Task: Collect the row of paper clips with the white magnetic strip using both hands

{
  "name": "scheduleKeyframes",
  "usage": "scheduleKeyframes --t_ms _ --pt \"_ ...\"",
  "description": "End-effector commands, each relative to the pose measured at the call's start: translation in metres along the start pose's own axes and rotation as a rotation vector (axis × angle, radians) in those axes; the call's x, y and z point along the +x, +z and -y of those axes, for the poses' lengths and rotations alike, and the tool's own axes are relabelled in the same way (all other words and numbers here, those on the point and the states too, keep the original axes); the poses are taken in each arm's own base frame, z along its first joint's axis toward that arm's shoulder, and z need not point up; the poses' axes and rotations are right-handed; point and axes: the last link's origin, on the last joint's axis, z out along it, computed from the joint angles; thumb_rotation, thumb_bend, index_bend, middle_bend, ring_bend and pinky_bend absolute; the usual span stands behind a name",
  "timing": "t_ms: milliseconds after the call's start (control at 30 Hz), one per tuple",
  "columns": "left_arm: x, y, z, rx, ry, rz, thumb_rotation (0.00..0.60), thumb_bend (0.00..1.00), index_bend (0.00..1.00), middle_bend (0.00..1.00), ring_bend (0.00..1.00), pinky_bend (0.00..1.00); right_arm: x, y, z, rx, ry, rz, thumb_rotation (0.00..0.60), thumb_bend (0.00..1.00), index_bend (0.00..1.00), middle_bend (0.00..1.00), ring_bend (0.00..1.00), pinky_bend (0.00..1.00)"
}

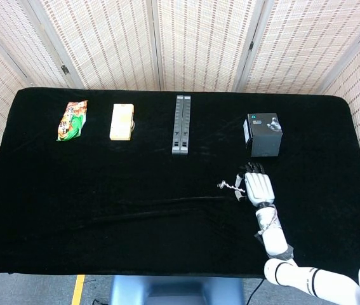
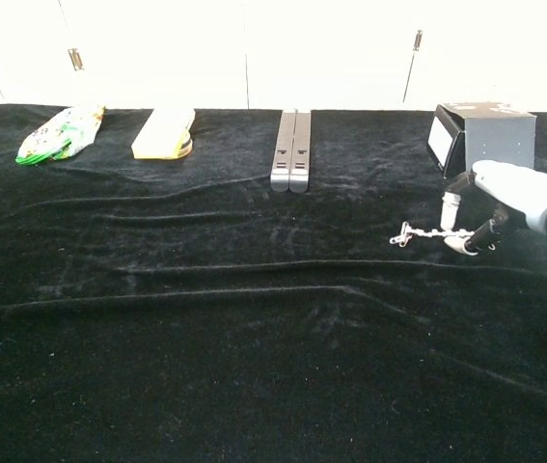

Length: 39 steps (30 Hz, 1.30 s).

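Note:
My right hand (image 1: 258,187) hovers low over the black cloth, right of centre and just in front of the black box. In the chest view the right hand (image 2: 506,196) pinches the end of a chain of paper clips (image 2: 464,245) in its fingertips. The short chain extends from the fingertips and trails off to the left. From the head view, the same paper clips (image 1: 228,185) lie left of the fingers. My left hand shows in neither view.
A black box (image 1: 263,134) stands just beyond the hand. Along the back of the table lie a grey bar (image 1: 180,124), a yellow pack (image 1: 122,121) and a green snack bag (image 1: 72,120). The cloth (image 2: 254,280) is creased in long folds.

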Motion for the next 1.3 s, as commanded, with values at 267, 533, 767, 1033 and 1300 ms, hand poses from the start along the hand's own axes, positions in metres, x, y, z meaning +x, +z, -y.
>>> scheduleKeyframes --t_ms 267,533,767,1033,1300 --pt "0.000 0.001 0.000 0.006 -0.001 0.002 0.600 0.46 0.40 0.22 0.08 0.01 -0.009 0.006 -0.005 -0.002 -0.004 0.015 0.600 0.48 0.84 0.22 0.08 0.00" --pt "0.001 0.001 0.002 0.006 -0.008 0.001 0.600 0.46 0.40 0.22 0.08 0.01 -0.013 0.012 -0.001 0.002 -0.004 0.018 0.600 0.48 0.84 0.22 0.08 0.00" --pt "0.002 0.001 0.003 0.008 -0.012 0.000 0.600 0.46 0.40 0.22 0.08 0.01 -0.016 0.017 0.000 -0.001 -0.002 0.029 0.600 0.48 0.84 0.22 0.08 0.00" --pt "0.003 0.001 0.004 0.012 -0.019 -0.004 0.600 0.46 0.40 0.22 0.08 0.01 -0.019 0.022 0.006 0.008 0.003 0.035 0.600 0.48 0.84 0.22 0.08 0.00" --pt "0.005 0.001 0.006 0.016 -0.027 -0.008 0.600 0.46 0.40 0.22 0.08 0.02 -0.020 0.023 0.010 0.014 0.014 0.032 0.600 0.48 0.84 0.22 0.08 0.00"
